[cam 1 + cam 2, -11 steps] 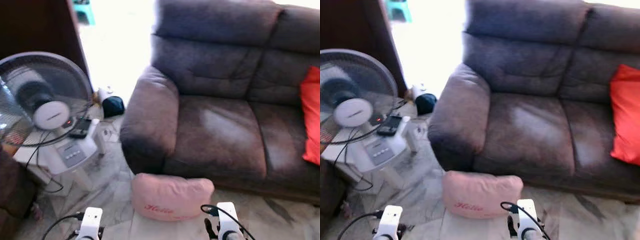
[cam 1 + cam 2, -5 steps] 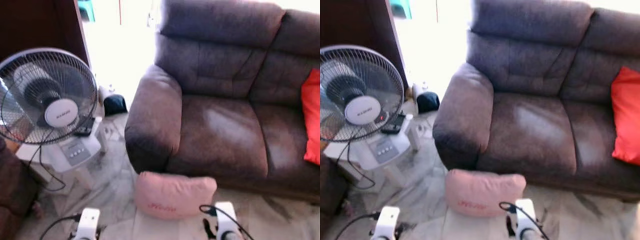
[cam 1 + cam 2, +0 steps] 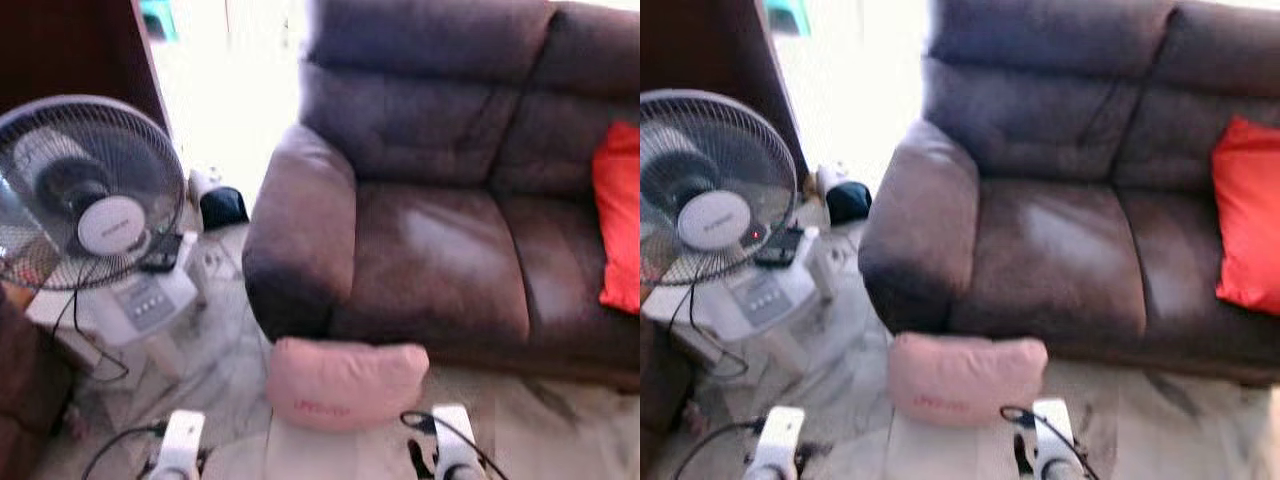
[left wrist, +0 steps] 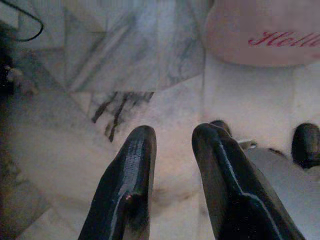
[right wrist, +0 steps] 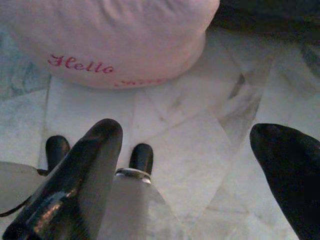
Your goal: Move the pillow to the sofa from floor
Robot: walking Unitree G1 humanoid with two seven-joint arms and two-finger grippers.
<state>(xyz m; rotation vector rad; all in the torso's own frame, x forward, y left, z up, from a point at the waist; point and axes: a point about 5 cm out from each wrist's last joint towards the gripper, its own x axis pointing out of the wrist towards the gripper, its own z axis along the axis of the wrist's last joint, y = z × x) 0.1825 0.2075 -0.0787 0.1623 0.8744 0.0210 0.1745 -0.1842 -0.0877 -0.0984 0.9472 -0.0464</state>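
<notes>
On the floor against the sofa (image 3: 440,260) front, the pink pillow (image 3: 345,382) has drifted slightly higher in my view, my right gripper (image 5: 197,165) spread wide, my left gripper (image 4: 172,165) narrowly parted, both empty.

Pillow (image 3: 345,383) on floor (image 3: 230,350) before sofa (image 3: 440,250), fan (image 3: 95,195) left.

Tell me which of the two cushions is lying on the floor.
The pink pillow with red lettering lies on the marble floor against the sofa front. The red cushion sits up on the sofa seat.
</notes>
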